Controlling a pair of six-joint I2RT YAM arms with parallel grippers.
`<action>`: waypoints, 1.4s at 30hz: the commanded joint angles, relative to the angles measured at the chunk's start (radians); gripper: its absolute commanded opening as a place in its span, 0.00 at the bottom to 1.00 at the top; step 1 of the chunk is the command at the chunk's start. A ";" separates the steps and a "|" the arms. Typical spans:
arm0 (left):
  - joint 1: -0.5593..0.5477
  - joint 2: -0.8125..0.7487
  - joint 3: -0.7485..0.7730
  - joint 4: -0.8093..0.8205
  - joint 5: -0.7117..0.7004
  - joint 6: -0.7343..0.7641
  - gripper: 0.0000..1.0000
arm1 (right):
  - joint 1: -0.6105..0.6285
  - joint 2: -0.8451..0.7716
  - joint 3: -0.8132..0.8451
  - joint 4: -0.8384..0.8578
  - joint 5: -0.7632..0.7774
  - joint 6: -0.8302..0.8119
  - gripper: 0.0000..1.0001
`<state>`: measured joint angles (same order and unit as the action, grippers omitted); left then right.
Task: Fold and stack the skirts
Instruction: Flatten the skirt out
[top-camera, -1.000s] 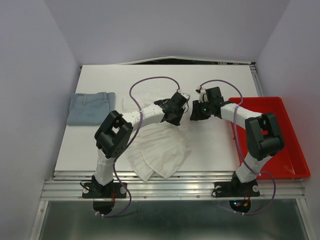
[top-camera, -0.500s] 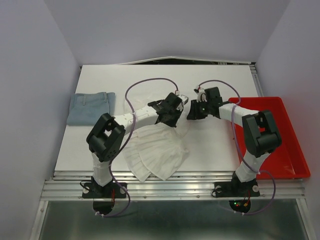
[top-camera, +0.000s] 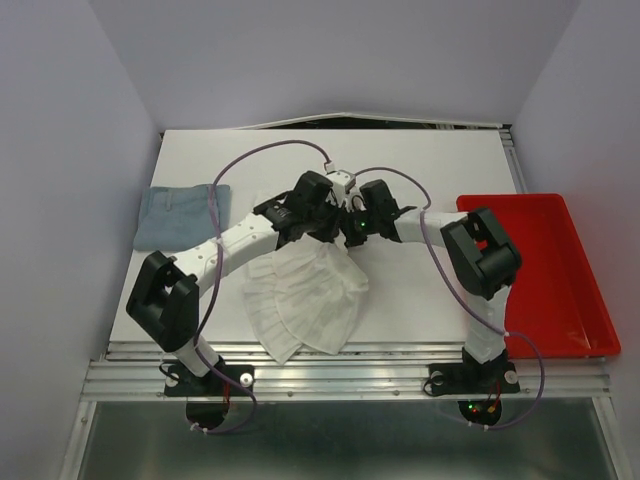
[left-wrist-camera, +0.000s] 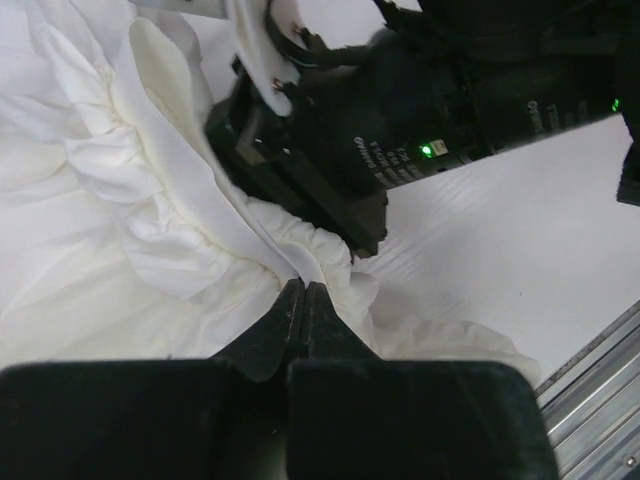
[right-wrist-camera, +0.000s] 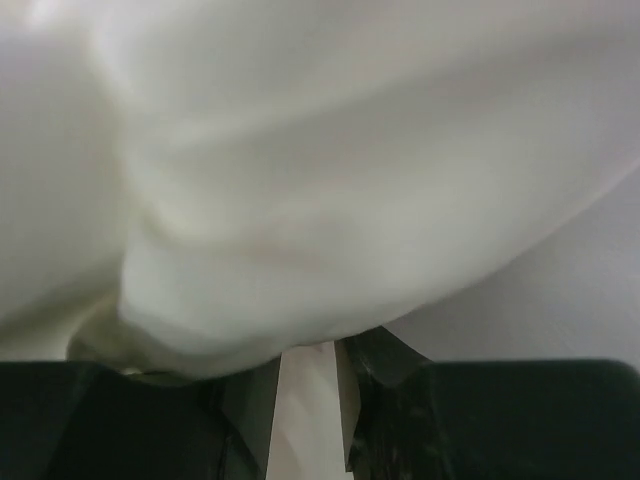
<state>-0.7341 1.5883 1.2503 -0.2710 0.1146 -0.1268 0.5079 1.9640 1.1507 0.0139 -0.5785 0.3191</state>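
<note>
The white pleated skirt (top-camera: 305, 300) lies crumpled at the middle front of the table. My left gripper (top-camera: 333, 222) is shut on its gathered edge, seen pinched at the fingertips in the left wrist view (left-wrist-camera: 303, 287). My right gripper (top-camera: 350, 230) meets it from the right, and its black fingers (left-wrist-camera: 345, 215) touch the same ruffled edge. In the right wrist view white cloth (right-wrist-camera: 300, 170) fills the frame and drapes over the narrowly parted fingertips (right-wrist-camera: 308, 350). The light blue denim skirt (top-camera: 180, 215) lies folded flat at the left edge of the table, away from both grippers.
A red plastic tray (top-camera: 590, 300) sits at the right edge of the table. The table's metal front rail (left-wrist-camera: 600, 385) runs close to the skirt's near hem. Purple cables loop above both arms.
Both grippers have moved left, the left one holding the skirt's upper edge. The skirt's right side has been drawn leftward. The left arm has stretched out and its elbow has swung left.
</note>
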 joint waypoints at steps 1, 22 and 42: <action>0.001 -0.037 -0.028 0.027 0.042 0.013 0.00 | -0.006 0.070 0.139 0.126 -0.093 0.127 0.32; -0.030 0.365 0.219 0.167 0.143 0.067 0.47 | -0.345 -0.178 0.130 -0.554 0.238 -0.428 0.47; 0.160 -0.295 -0.308 -0.343 0.284 0.762 0.75 | -0.022 -0.558 -0.104 -0.377 0.057 -1.048 0.65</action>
<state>-0.6788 1.2327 1.0237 -0.4999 0.4152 0.5232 0.4278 1.3281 0.9806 -0.4767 -0.5125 -0.7460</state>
